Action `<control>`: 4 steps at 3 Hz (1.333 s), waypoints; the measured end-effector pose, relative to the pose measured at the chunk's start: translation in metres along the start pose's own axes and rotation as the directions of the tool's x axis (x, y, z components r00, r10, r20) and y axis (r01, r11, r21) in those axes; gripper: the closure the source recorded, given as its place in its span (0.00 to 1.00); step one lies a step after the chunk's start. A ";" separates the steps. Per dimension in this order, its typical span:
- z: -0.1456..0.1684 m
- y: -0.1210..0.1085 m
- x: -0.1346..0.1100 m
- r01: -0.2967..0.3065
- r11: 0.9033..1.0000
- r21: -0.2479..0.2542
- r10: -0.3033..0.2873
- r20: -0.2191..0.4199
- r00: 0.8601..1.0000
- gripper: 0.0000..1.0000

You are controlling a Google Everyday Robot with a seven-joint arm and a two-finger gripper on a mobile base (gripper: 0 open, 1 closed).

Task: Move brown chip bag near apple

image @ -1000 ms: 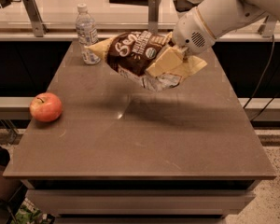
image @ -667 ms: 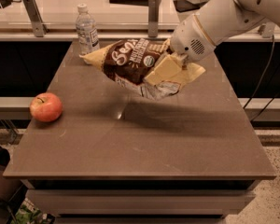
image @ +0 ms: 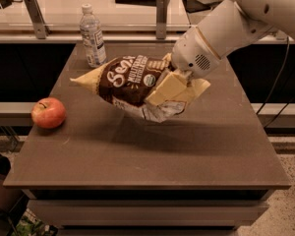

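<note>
The brown chip bag [image: 130, 82] hangs in the air above the middle of the table, dark brown front with white lettering facing me, tan-yellow edges, silvery underside below. My gripper [image: 174, 85] is shut on the bag's right end, its pale fingers [image: 164, 88] clamped over the foil. The white arm comes in from the upper right. The red apple [image: 48, 113] sits on the table near the left edge, well left of the bag and lower in view.
A clear water bottle [image: 92, 35] stands at the table's back left, just behind the bag's left tip. The brown table [image: 137, 156] has its front edge near me. A counter with metal posts [image: 161, 16] runs behind.
The arm has carried the bag left and a little down, toward the apple's side. Its left tip now lies below the bottle. The apple and bottle have not moved.
</note>
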State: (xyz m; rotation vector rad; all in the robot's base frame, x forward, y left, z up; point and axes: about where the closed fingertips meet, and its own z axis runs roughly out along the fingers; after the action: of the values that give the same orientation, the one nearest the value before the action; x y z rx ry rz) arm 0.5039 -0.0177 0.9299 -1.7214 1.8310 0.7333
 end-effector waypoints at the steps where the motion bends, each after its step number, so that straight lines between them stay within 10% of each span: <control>1: 0.008 0.013 -0.007 0.036 0.998 -0.043 -0.037 -0.019 0.999 1.00; 2: 0.016 0.025 -0.016 0.083 0.992 -0.094 -0.087 -0.038 0.995 1.00; 4: 0.018 0.025 -0.017 0.085 0.992 -0.093 -0.089 -0.036 0.995 0.57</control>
State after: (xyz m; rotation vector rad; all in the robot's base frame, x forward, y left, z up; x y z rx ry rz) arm 0.4798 0.0084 0.9302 -1.8745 1.7612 0.7623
